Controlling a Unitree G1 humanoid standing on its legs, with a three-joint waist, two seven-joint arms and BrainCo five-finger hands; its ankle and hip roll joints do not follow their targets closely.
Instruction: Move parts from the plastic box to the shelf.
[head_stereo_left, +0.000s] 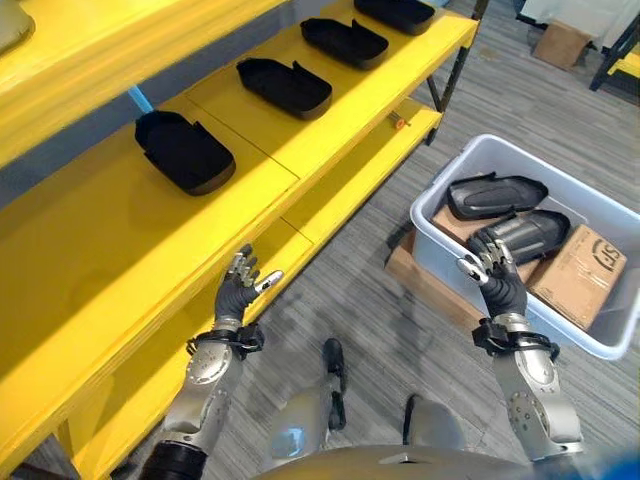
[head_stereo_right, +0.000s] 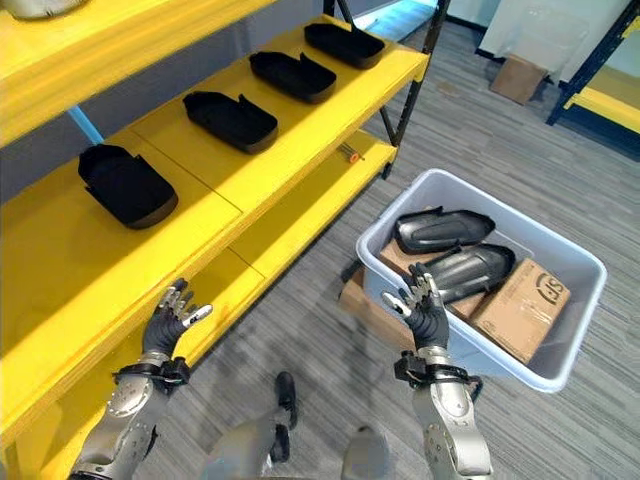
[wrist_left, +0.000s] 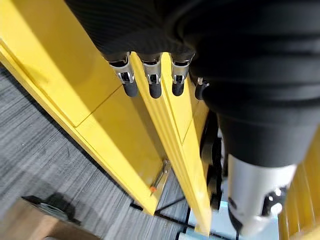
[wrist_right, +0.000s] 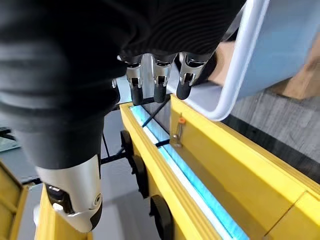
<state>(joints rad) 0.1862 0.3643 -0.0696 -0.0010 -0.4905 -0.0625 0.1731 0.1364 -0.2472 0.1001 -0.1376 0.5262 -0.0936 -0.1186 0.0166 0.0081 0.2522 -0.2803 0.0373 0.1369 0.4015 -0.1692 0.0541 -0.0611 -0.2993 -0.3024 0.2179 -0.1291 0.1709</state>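
Parts (head_stereo_left: 185, 152) already sit in a row of four on your yellow shelf (head_stereo_left: 120, 240), black and well apart from one another, while two more black parts (head_stereo_right: 442, 229) lie in the plastic box (head_stereo_right: 380, 255) on the floor, resting on cardboard boxes (head_stereo_right: 520, 310) inside it. Your right hand (head_stereo_right: 425, 310) hovers over the near rim of the box, fingers relaxed and spread, holding nothing. Your left hand (head_stereo_left: 240, 287) is raised at the shelf's front edge, fingers likewise loose and empty.
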